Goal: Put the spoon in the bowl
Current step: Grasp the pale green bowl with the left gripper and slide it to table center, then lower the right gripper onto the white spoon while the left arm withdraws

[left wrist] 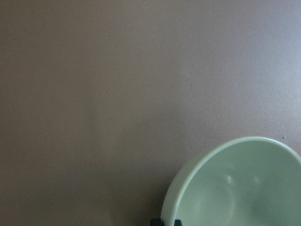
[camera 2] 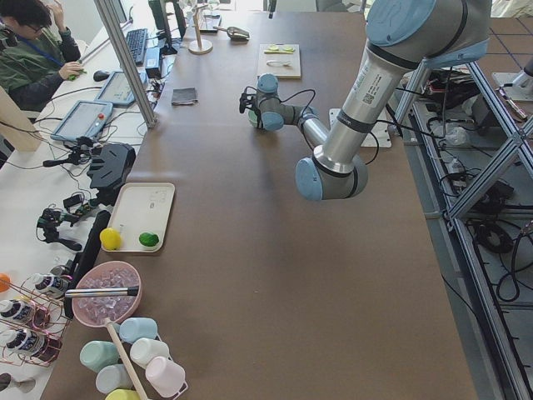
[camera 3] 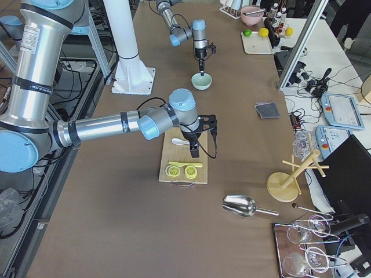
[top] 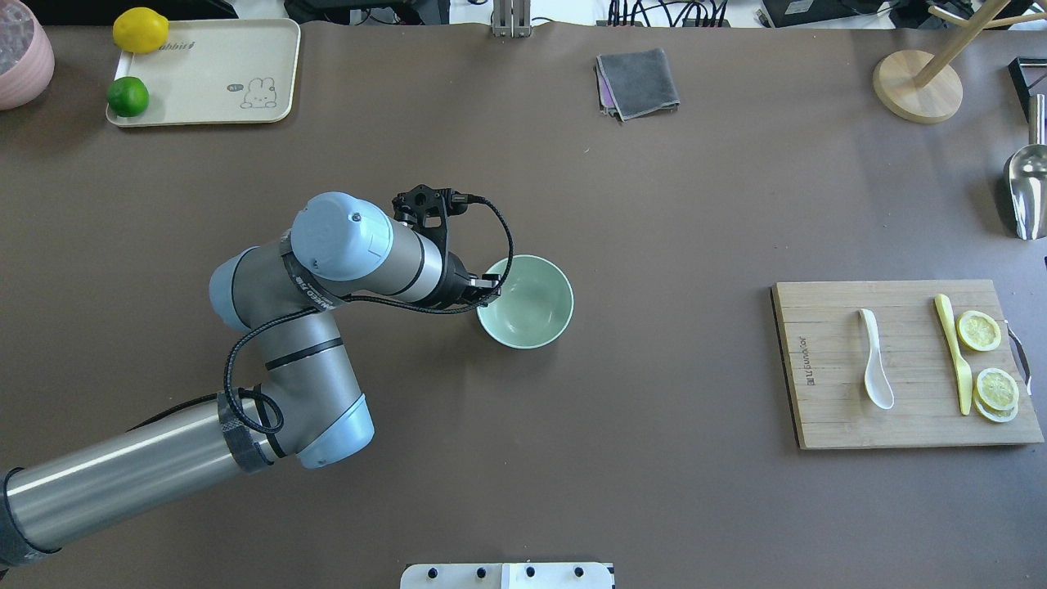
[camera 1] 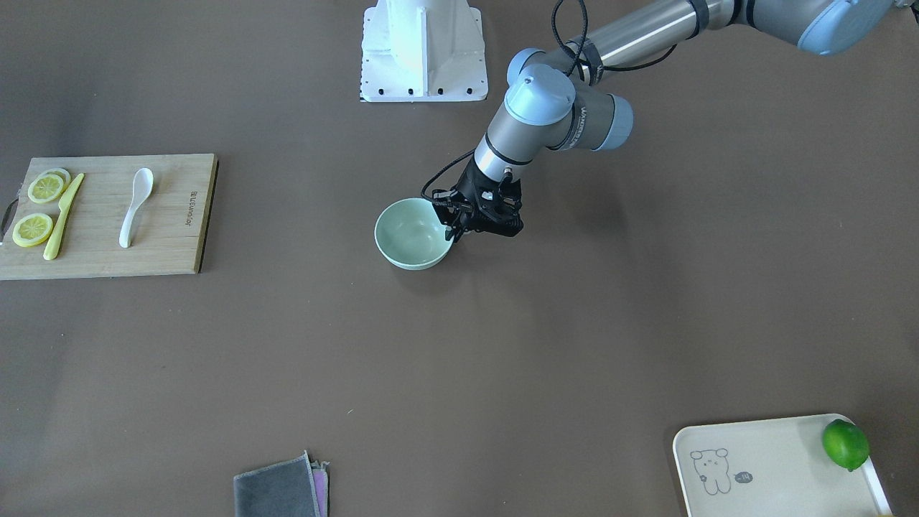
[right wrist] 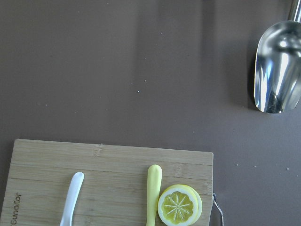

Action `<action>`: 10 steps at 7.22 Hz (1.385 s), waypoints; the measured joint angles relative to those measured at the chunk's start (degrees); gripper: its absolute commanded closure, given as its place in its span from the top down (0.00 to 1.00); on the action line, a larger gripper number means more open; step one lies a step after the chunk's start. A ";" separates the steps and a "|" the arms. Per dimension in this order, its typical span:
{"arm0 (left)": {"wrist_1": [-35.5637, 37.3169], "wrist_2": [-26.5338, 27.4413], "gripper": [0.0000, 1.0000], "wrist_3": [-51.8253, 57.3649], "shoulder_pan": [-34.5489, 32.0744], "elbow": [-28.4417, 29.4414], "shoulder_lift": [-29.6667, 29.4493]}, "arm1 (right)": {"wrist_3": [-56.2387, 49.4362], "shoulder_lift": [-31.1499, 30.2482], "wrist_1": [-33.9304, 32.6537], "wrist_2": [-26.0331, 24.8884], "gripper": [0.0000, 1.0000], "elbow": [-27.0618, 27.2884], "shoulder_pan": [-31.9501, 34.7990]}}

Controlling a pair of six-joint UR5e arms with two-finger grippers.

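Subject item: the spoon [top: 873, 360] lies flat on the cutting board [top: 834, 425], not yet lifted. Its long axis runs across the table, scoop end toward the robot and handle end away from it.

Relation to the fingers: the right gripper [camera 3: 195, 152] hangs over the board. The spoon lies just beside its fingers, on the side toward the bowl [top: 540, 307]. The yellow knife [top: 953, 352] lies parallel on their other side, with the lemon slices [top: 979, 330] beyond it. Only the side view shows this gripper, so you cannot tell from it whether the fingers are spread or closed. They hold nothing that shows. The right wrist view carries only the handle end of the spoon, low and to one side, and no fingertips.

The left gripper [top: 489, 293] stands well apart from the spoon. Its fingers are drawn narrow across the near rim of the bowl and appear to pinch it.

Finding: the right arm is plainly the nearer. In my judgement, your coming move turns on shifting its fingers sideways toward the bowl side and squaring them across the handle's axis, clear of the knife.
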 measured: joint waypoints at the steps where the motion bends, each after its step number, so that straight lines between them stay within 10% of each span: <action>1: 0.22 0.83 0.98 0.04 -0.02 -2.13 0.73 | 0.20 0.06 0.00 0.04 0.99 0.03 -0.01; 6: 9.16 -19.31 0.98 21.42 -24.90 -18.68 20.49 | 18.33 0.49 5.90 -5.35 0.96 0.60 -8.75; 10: 9.84 -29.16 0.98 54.94 -45.54 -14.88 33.78 | 34.64 -0.23 16.82 -19.15 0.94 -3.57 -25.54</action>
